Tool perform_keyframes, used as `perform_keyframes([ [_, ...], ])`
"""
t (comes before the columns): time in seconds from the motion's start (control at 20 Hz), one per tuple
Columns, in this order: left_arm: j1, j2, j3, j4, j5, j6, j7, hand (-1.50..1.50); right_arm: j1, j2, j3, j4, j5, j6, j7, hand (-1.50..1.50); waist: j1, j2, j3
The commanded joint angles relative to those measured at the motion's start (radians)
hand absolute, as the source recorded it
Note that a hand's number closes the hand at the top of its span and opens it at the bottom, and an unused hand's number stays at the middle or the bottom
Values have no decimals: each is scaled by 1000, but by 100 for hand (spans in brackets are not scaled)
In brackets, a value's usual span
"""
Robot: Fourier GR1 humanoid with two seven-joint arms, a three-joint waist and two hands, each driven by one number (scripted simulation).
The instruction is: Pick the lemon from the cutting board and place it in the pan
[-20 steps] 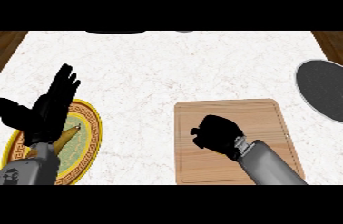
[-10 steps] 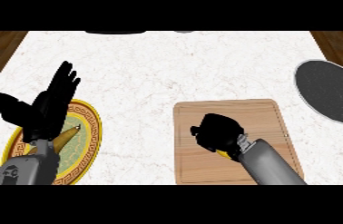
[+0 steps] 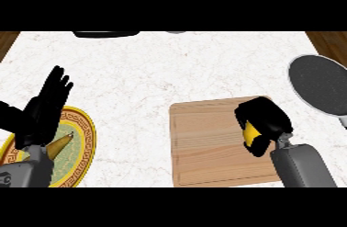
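Right hand (image 3: 264,116): fingers curled round the lemon (image 3: 251,135), clasping it. Only a strip of yellow shows on the near side of the palm, the rest hidden by black fingers. Hand and lemon sit over the right edge of the cutting board (image 3: 207,148), towards its far right corner. Cannot tell whether the lemon rests on the wood or is lifted off it. Grey right forearm (image 3: 301,168) comes up from the counter's near edge, across the board's near right corner.

Cutting board: pale wood, lying flat on the white marble counter (image 3: 169,70), right of centre and close to the near edge.

Pan (image 3: 318,86): dark inside, light rim, at the counter's right edge, partly cut off by the view. It lies beyond and to the right of the board, apart from the right hand.

Left hand (image 3: 41,118): released, fingers straight and pointing up, resting near the counter's left edge. It shows above a gold-rimmed plate (image 3: 88,139) in the near left corner. A tan pointed item (image 3: 59,144) lies on the plate, just beside the wrist.

Far edge: a dark object (image 3: 105,34), mostly out of view.
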Motion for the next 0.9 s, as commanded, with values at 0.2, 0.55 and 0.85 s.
perform_keyframes([
  [0.2, 15, 12, -1, -26, 5, -20, 4, 0, 7, 41, -123, -400, 38, -62, 261, 150, 20, -3, -1],
  [0.55, 46, -33, -44, -46, -28, -4, -3, 0, 0, -7, -223, -733, -43, 193, 345, 150, 45, 6, 0],
  [0.85, 3, -26, -23, -14, -22, -14, -13, 0, -157, -65, -445, -509, -151, 111, 326, 150, 53, 10, 0],
])
